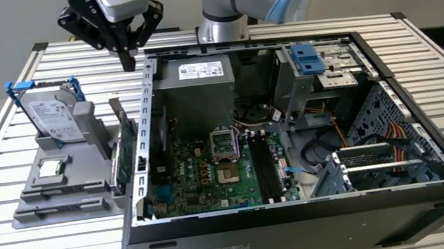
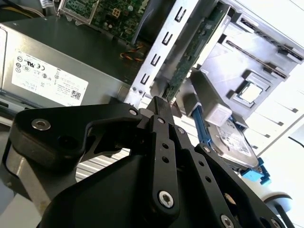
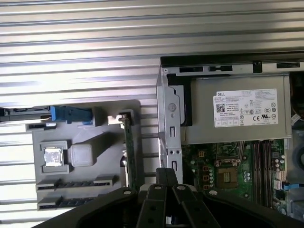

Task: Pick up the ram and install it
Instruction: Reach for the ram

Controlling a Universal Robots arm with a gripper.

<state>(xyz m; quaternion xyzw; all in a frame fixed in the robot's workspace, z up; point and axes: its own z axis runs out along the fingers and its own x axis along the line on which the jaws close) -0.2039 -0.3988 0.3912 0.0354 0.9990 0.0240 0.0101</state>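
My gripper point(image 1: 129, 64) hangs shut with nothing between its fingers, above the slatted table by the left edge of the open computer case point(image 1: 303, 217), near the case's rear corner at the exterior view's left. Its closed black fingertips meet in both wrist views point(image 2: 159, 100) point(image 3: 166, 172). The ram is out of view or too small to pick out. The long black memory slots point(image 1: 267, 170) point(image 3: 262, 161) lie on the motherboard inside the case; I cannot tell if a stick sits in them.
A grey parts holder point(image 1: 45, 215) stands at the exterior view's left of the case. It carries a silver hard drive point(image 1: 56, 117) with blue clips, a processor chip point(image 1: 53, 167) and an upright green card point(image 1: 127, 156). The power supply point(image 1: 196, 92) fills one rear corner of the case.
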